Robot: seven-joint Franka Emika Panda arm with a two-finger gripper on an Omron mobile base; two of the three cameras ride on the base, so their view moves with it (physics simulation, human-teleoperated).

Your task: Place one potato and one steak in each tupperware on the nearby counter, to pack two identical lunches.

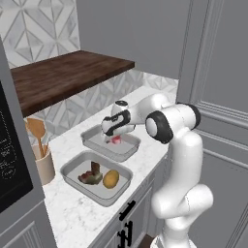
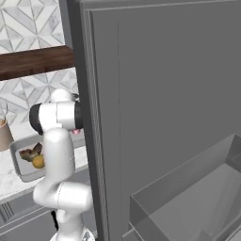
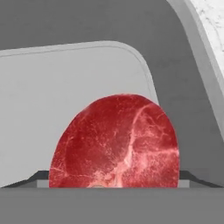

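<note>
Gripper [image 1: 115, 137] poised low in the far light-grey rectangular tray [image 1: 127, 149], jaws spread wide around a flat bright red-pink steak [image 3: 117, 144].

The steak sits between the fingertips, over the tray floor, near a rounded corner and the raised rim. Beside the gripper, nearer the robot on the white marbled desk [image 1: 77, 210], a second alike tray [image 1: 72, 168] holds a lumpy brown-red steak [image 1: 90, 175] and a golden-orange oval potato [image 1: 111, 178].

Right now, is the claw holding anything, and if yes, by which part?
The red steak sits between the wide-spread fingertips of the claw, over the far tupperware. Whether they grip its edges or have let go, I cannot tell.
</note>
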